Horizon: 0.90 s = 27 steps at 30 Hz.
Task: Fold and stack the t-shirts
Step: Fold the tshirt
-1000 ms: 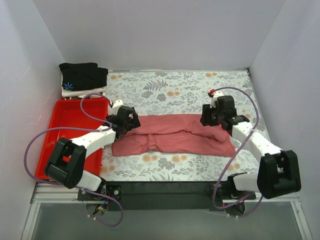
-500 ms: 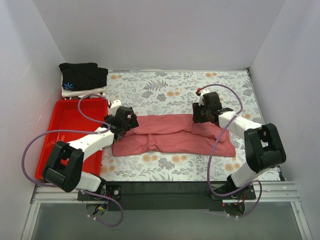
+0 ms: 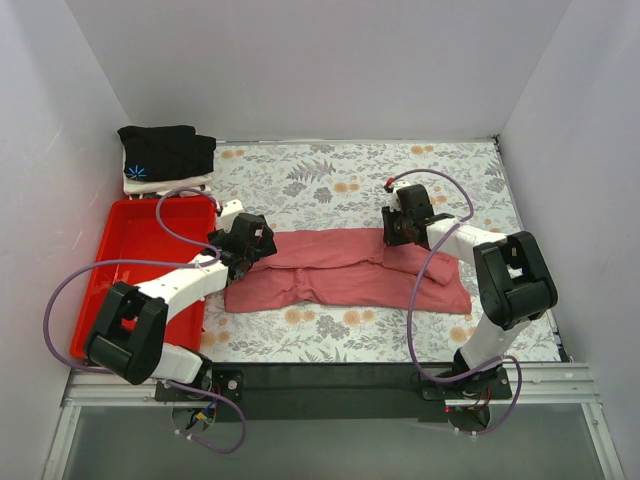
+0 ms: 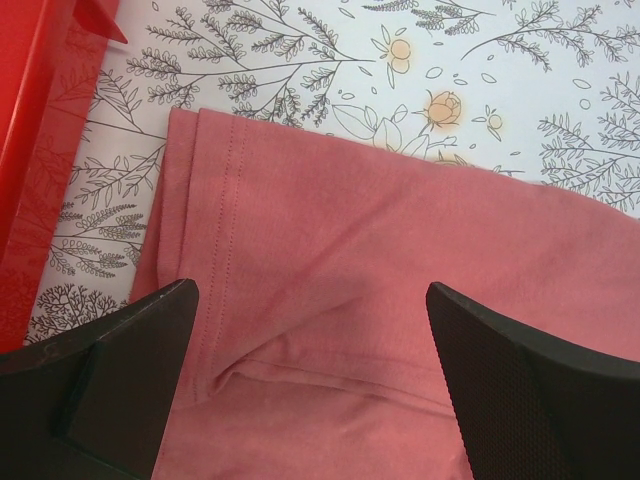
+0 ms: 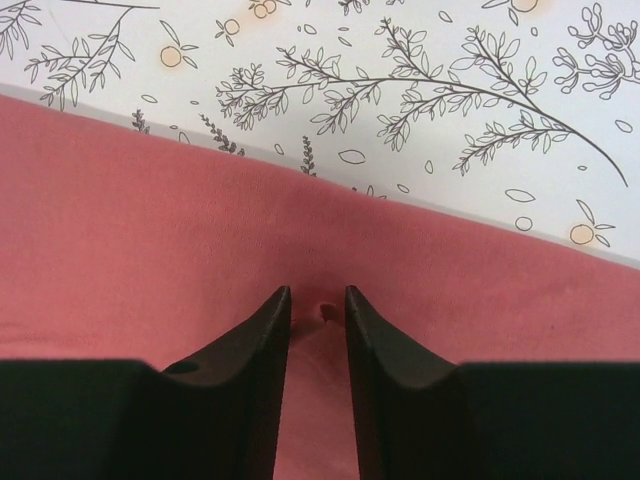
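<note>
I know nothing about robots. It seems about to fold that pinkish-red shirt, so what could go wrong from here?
The right jaws pinch only a small pucker near the far edge of the salmon-red t-shirt; it might slip out, or only the top layer might lift. The left jaws stand wide open over the hem end, gripping nothing, so a one-sided pull could drag the shirt crooked.

**Top external:** fixed high at the near side, looking down and forward over the whole floral table (image 3: 330, 180). **Left wrist:** close, looking down on the left end of the salmon-red t-shirt (image 4: 350, 270), beside the red tray (image 4: 30, 150). **Right wrist:** close above the shirt's far edge. All three views share this shirt.
</note>
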### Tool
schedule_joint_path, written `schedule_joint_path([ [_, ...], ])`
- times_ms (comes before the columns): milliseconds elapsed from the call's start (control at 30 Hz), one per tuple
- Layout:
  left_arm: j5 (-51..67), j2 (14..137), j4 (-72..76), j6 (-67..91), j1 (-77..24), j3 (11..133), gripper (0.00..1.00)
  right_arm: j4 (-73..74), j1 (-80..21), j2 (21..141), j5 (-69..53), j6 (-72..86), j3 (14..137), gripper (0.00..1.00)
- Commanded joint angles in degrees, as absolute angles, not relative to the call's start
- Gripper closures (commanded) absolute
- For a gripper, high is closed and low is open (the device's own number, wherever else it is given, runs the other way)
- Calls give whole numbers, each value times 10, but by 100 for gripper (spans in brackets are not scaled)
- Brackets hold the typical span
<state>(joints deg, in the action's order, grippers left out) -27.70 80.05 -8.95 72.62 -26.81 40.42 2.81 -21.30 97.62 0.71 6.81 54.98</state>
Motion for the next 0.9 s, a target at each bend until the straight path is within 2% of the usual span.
schedule_joint_path([
  [0, -296, 787, -86, 719, -270, 400, 10, 14, -217, 971, 16, 70, 565, 79],
  [100, -295, 784, -84, 721, -270, 398, 10, 29, -220, 963, 13, 71, 563, 91],
  [133, -295, 783, -84, 721, -270, 398, 10, 34, -224, 961, 17, 72, 563, 98],
  [467, -280, 773, -83, 724, -270, 393, 10, 79, -269, 858, 64, 96, 519, 99],
  [867, -272, 751, -83, 725, -270, 382, 10, 150, -345, 719, 98, 155, 395, 99],
])
